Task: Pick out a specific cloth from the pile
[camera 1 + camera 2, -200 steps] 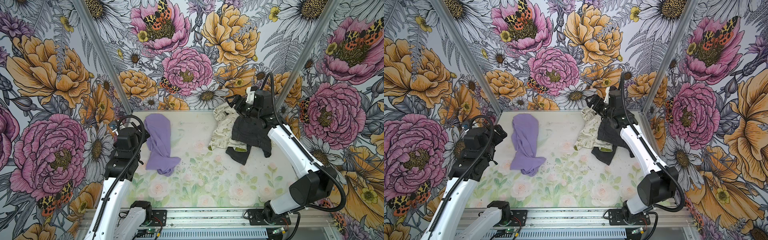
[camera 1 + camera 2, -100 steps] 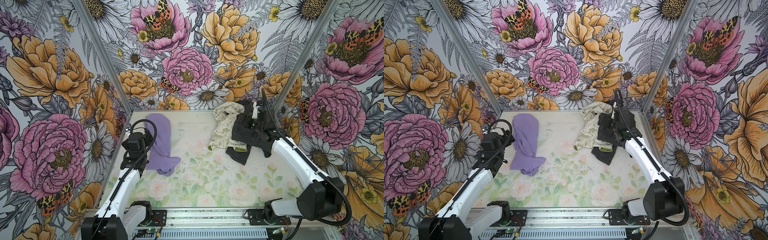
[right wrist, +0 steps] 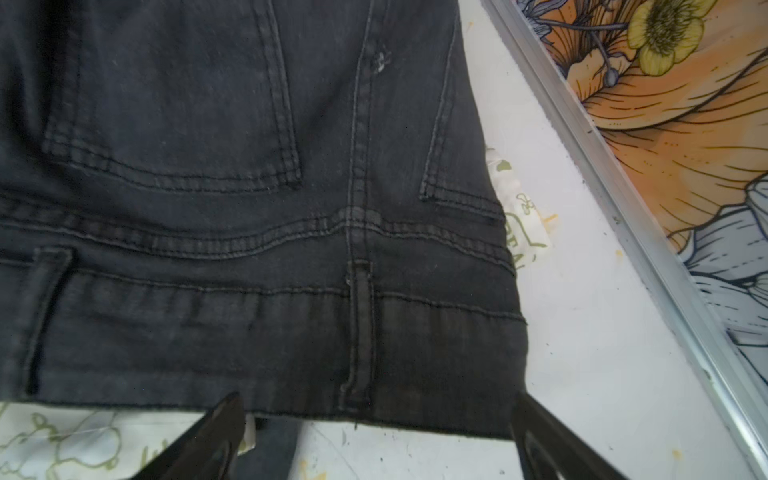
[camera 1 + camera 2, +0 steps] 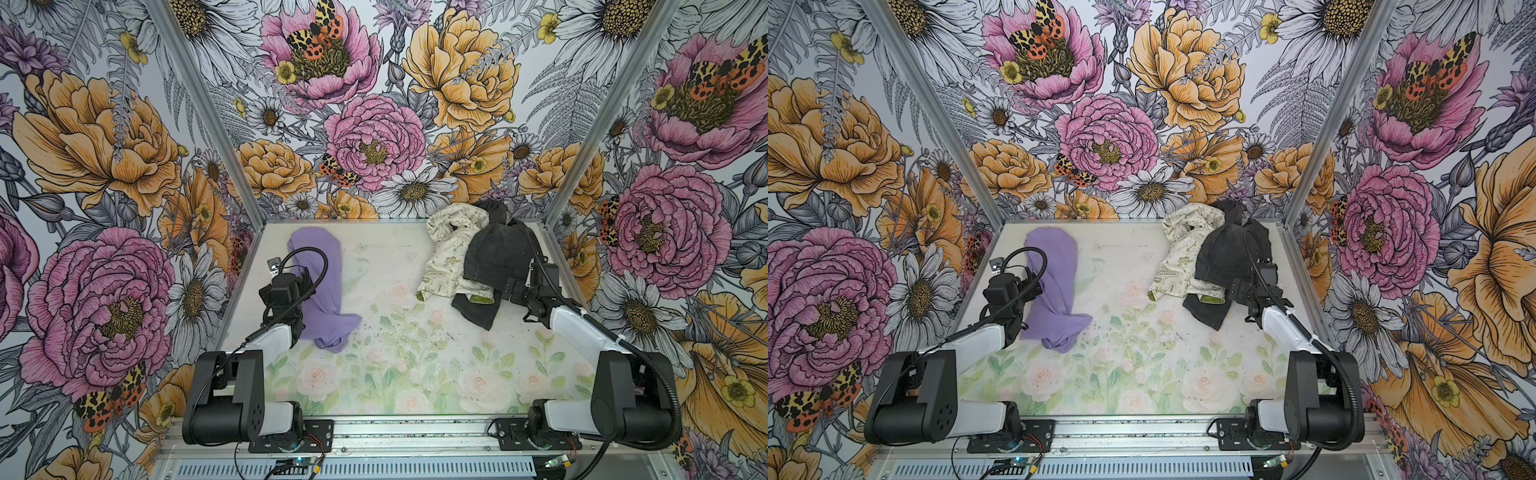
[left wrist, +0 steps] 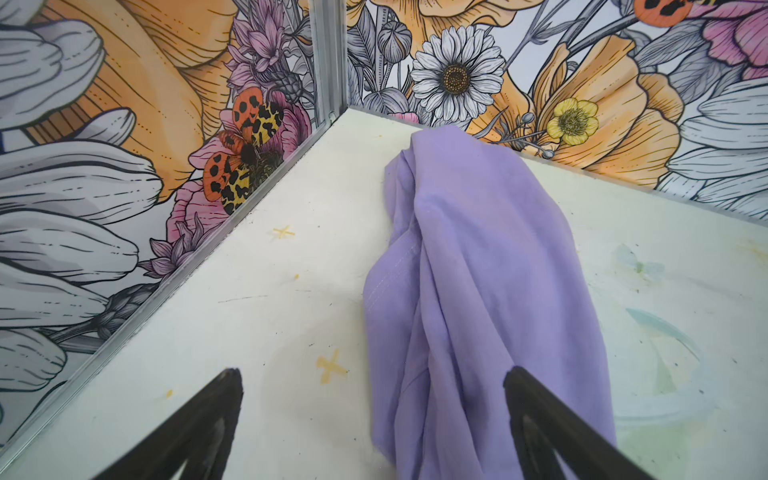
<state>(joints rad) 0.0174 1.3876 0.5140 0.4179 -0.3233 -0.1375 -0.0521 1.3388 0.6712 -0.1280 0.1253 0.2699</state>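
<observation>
The cloth is plain lavender and lies crumpled in a long strip at the back left of the table, apart from the pile. The pile sits at the back right: a dark denim garment lies over a cream doodle-print cloth. My left gripper is open, low at the lavender cloth's left edge, holding nothing. My right gripper is open at the denim's waistband edge, empty.
The table has a pale flower print and is closed in by floral walls with metal rails on the left, back and right. Both arm bases stand at the front corners.
Both arms have come down and drawn back toward the front. The right gripper moved from the top of the pile to its near edge. The left gripper came in beside the lavender cloth.
</observation>
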